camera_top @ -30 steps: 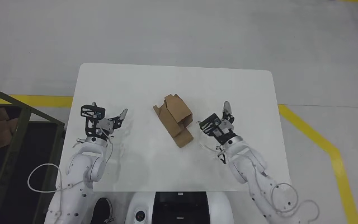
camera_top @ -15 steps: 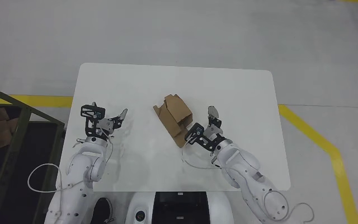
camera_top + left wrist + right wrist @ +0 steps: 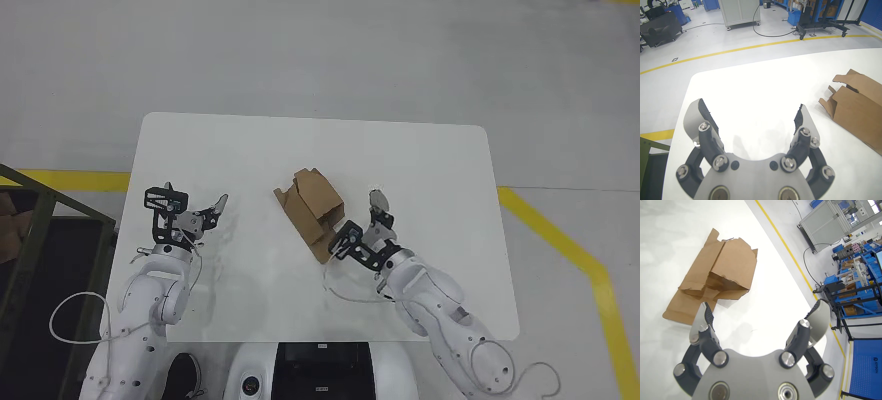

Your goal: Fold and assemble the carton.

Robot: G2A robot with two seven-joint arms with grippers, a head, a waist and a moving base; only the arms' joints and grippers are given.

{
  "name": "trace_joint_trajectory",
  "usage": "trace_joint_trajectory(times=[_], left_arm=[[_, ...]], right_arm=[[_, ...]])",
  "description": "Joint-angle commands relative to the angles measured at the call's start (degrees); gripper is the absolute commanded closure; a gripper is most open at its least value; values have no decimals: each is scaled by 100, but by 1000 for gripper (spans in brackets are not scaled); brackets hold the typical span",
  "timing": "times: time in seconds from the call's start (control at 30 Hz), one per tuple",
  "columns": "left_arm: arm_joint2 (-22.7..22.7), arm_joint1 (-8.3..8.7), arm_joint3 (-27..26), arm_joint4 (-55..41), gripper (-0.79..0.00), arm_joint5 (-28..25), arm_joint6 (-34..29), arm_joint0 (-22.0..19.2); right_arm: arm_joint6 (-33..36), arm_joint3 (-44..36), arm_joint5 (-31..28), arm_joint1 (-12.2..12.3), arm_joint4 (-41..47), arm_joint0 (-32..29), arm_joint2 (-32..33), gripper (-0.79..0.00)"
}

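Observation:
A brown cardboard carton point(image 3: 312, 212) lies partly folded near the middle of the white table point(image 3: 300, 140), its flaps loose and one end open. My right gripper point(image 3: 360, 220) sits just right of it and is open. In the right wrist view, one fingertip point(image 3: 705, 308) is at the edge of the carton point(image 3: 730, 262), and nothing is held in the gripper point(image 3: 762, 306). My left gripper point(image 3: 200, 207) stands open over bare table well to the carton's left. The left wrist view shows that gripper point(image 3: 751, 106) with nothing in it and the carton point(image 3: 855, 106) off to one side.
A dark green rack point(image 3: 30, 240) stands off the table's left edge. Yellow floor tape point(image 3: 560, 240) runs past the right side. Bare tabletop lies behind and in front of the carton.
The right arm swung left from the table's right part until its gripper reached the carton's side, with little motion in the last half second. The left arm and carton stayed put.

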Motion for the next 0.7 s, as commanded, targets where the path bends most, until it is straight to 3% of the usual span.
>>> trace_joint_trajectory(times=[0.0,0.2,0.47,0.67], left_arm=[[0,0,0,0,-785,0,0,0],[0,0,0,0,-785,0,0,0],[0,0,0,0,-785,0,0,0],[0,0,0,0,-785,0,0,0]], right_arm=[[52,53,123,-32,-49,71,-79,-785],[479,88,295,-150,-256,349,-375,-785],[1380,380,-70,-332,-517,962,-755,-785],[1946,532,-18,-487,-711,1241,-1044,-785]])
